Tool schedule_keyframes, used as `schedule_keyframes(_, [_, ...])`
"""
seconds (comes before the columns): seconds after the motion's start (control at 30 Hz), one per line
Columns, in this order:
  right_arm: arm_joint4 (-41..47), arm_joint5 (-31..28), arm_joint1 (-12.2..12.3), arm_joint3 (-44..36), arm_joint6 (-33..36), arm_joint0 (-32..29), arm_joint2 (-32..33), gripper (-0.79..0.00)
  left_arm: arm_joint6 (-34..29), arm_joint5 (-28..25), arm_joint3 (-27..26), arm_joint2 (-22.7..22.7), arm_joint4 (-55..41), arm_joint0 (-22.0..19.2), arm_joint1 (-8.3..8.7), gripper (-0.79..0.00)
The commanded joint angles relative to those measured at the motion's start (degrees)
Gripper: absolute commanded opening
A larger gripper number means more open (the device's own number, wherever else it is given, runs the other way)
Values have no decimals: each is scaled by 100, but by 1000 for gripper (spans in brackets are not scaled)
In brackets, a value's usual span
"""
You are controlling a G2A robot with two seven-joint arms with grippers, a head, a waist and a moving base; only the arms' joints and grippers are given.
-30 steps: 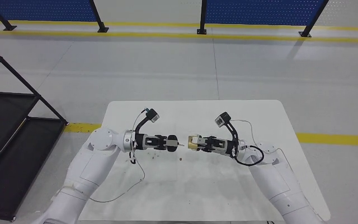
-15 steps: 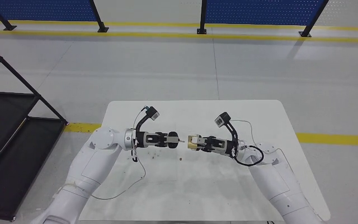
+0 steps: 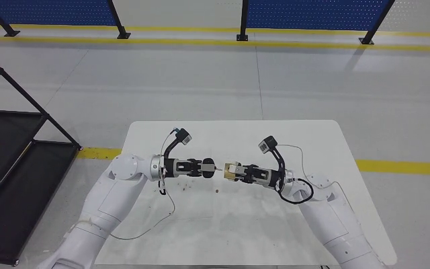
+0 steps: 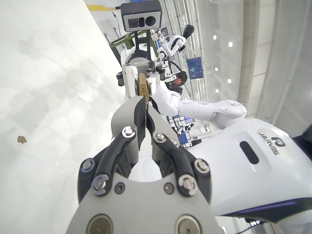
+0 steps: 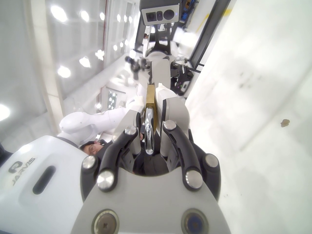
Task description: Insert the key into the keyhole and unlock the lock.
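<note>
1. The left gripper [image 3: 210,169] is being held above the middle of the white rectangular table [image 3: 316,141], pointed toward the right gripper. Compared with a second ago, it is being carried slightly farther from the robot and has rolled about its own axis.
2. The thin silver metal key [image 4: 146,113] is being pinched edge-on between the black ribbed pads [image 4: 139,120] of the left gripper, whose jaws are clamped tight on it. In the left wrist view the key's tip is being pressed against, or held just at, the end face of the lock; whether it has entered the keyhole cannot be told.
3. The gap between the two grippers, plainly open in the top view a second ago, is now being shown as almost closed.
4. The brass padlock with a silver shackle [image 5: 150,96] is being gripped in mid-air by the right gripper [image 3: 230,171], the white fingers [image 5: 170,108] being closed on its flat sides and the shackle being turned back toward the wrist. The lock's free end is being faced toward the key.
5. The right arm is being seen shifted a little leftward since the earlier frames.
6. A small brown speck [image 3: 217,191] is lying on the table, below the meeting point of the grippers, unmoved.
</note>
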Motion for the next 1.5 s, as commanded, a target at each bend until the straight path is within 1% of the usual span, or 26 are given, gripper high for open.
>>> schedule_keyframes(0.0, [-4,-35,4,-14,-5,-8,1,-785,13,8,3,15,-1,-3,1,-785])
schedule_keyframes(1.17, [-119,-39,40,-72,-153,-5,-97,-785,90,25,105,219,-51,-111,13,-785])
schedule_keyframes(1.3, [-115,-45,46,-65,-172,2,-83,-785,90,4,116,154,-61,-99,32,-785])
schedule_keyframes(1.47, [-112,-23,65,-91,-219,-22,-29,-785,56,19,141,-42,-115,-18,84,-785])
